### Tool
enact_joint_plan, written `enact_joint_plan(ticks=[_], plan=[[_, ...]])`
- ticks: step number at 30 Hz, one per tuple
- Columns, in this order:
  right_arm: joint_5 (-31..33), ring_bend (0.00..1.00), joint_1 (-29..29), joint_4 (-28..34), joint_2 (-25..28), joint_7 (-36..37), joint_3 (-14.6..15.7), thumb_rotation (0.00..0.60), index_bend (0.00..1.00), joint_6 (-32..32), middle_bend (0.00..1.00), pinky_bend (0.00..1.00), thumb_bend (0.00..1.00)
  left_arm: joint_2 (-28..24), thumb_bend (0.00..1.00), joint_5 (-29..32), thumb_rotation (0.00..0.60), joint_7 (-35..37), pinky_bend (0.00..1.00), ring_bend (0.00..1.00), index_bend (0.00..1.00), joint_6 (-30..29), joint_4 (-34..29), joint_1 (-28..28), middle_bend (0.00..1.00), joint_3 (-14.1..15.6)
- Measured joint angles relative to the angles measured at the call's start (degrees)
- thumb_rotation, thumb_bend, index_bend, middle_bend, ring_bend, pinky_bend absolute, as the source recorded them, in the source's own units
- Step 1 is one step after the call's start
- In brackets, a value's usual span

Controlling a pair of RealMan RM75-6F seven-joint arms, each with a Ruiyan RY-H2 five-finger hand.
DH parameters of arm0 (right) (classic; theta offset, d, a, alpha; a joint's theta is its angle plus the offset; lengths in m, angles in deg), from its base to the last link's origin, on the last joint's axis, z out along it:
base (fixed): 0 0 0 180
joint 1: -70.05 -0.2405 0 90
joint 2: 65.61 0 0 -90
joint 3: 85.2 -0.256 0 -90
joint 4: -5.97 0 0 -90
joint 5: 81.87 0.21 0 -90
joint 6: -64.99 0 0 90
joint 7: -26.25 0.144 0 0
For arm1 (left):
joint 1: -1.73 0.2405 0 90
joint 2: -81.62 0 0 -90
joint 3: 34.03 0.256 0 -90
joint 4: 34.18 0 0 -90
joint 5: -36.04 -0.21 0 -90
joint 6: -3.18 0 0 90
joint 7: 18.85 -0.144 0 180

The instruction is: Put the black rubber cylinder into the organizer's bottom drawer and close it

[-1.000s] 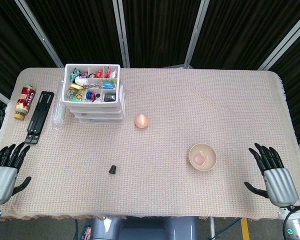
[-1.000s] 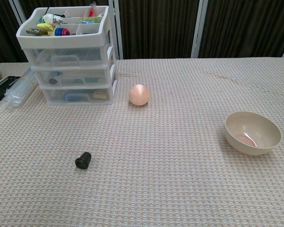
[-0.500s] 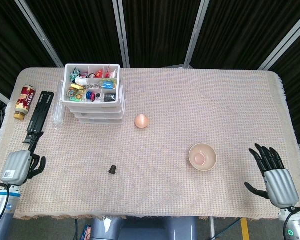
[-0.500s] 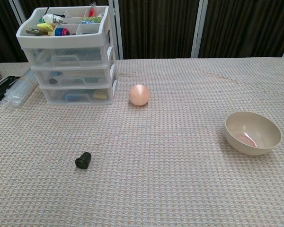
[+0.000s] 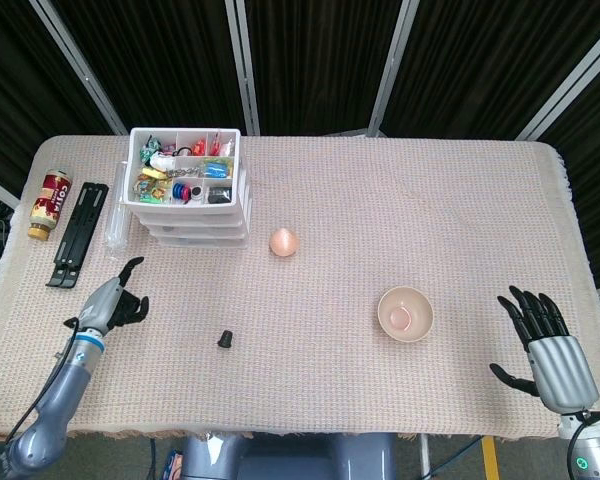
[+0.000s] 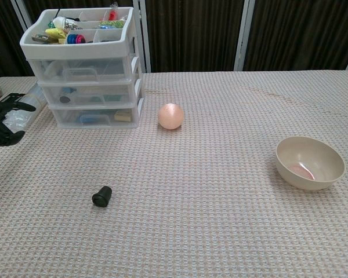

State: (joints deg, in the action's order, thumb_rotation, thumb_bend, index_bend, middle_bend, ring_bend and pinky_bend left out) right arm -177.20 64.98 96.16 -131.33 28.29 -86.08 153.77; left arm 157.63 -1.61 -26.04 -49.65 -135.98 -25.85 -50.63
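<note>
Head view: left hand (image 5: 115,303) has swung inward over the surface, fingers (image 5: 132,268) spread and empty; black rubber cylinder (image 5: 224,339) lies ahead, untouched. Reach begun; right hand (image 5: 550,345) idle, open.

Head view: high above, looking almost straight down, takes in the whole table (image 5: 380,200) plus both hands; chest view: low, near front edge, facing the far curtains, closer in; shared: organizer (image 5: 188,195) beyond left hand (image 5: 115,300), probably its fingertips too.
</note>
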Motion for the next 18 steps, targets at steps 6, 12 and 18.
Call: enact_joint_plan(ticks=[6, 12, 18], plan=[[0.0, 0.0, 0.0, 0.1, 0.1, 0.2, 0.0, 0.6, 0.09, 0.0, 0.0, 0.0, 0.07, 4.9, 0.59, 5.6, 0.6, -0.9, 0.8, 0.88, 0.0, 2.5, 4.9, -4.9, 0.97, -1.8], [0.0, 0.0, 0.0, 0.2, 0.2, 0.5, 0.1, 0.6, 0.09, -0.1, 0.0, 0.0, 0.07, 7.9, 0.59, 8.6, 0.6, -0.5, 0.8, 0.88, 0.0, 3.5, 8.1, -8.1, 0.97, -3.5], [0.2, 0.0, -0.1, 0.3, 0.3, 0.7, 0.1, 0.6, 0.09, -0.3, 0.0, 0.0, 0.07, 9.9, 0.59, 10.6, 0.6, 0.5, 0.8, 0.88, 0.0, 4.1, 9.9, -10.3, 0.97, -4.9]])
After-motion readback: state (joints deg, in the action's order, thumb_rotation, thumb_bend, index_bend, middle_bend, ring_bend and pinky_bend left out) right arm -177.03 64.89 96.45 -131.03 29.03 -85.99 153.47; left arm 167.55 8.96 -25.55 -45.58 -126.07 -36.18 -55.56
